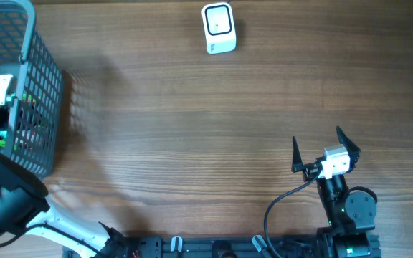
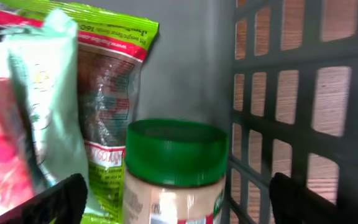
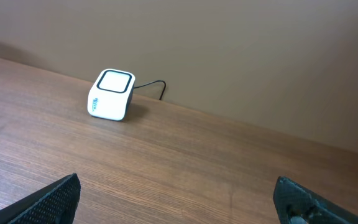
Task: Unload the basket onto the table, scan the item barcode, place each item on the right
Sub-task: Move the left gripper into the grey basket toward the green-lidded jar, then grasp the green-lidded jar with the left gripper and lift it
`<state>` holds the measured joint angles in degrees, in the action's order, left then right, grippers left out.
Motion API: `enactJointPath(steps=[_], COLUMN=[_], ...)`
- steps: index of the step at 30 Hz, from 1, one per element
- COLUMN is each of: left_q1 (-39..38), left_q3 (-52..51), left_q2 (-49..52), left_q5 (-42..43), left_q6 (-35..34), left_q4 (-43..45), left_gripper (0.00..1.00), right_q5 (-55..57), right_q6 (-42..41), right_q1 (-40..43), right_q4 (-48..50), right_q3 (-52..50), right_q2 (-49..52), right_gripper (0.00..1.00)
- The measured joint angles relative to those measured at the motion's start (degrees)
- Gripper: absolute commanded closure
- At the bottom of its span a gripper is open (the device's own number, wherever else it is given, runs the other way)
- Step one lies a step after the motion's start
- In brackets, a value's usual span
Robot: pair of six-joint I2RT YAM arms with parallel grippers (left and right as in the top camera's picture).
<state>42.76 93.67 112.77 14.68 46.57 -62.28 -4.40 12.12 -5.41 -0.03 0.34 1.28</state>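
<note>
Looking down from overhead, the left arm (image 1: 11,195) reaches into the grey basket (image 1: 45,93) at the left edge of the surface (image 1: 192,143). The white scanner (image 1: 219,29) sits well apart at the back, and the right claw (image 1: 326,152) hovers near the front, fingers wide apart and empty. From the left wrist, the left claw (image 2: 178,204) is spread either side of a green-lidded jar (image 2: 174,155) without touching it, and soft snack packets (image 2: 104,93) lean just beside. I judge the jar rigid, smooth and fairly weighty, so it is best pinched across the body just under the lid, leaving the label clear. From the right wrist, only the scanner and bare wood show between the spread fingers.
</note>
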Motion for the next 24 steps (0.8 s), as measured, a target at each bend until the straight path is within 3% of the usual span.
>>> enactJointPath(steps=[10, 24], left_q1=[-0.3, -0.2], left_q3=[-2.1, -8.1], left_q2=[0.2, 0.6], left_q5=[-1.5, -1.7], left_q6=[0.3, 0.3], left_q4=[1.0, 6.4], left_gripper=[0.23, 0.24], right_q5=[0.0, 0.0], right_q6=[0.0, 0.0], right_q1=[0.0, 0.0], right_q4=[0.0, 0.0], right_q3=[0.0, 0.0], right_q2=[0.0, 0.0], right_gripper=[0.0, 0.0])
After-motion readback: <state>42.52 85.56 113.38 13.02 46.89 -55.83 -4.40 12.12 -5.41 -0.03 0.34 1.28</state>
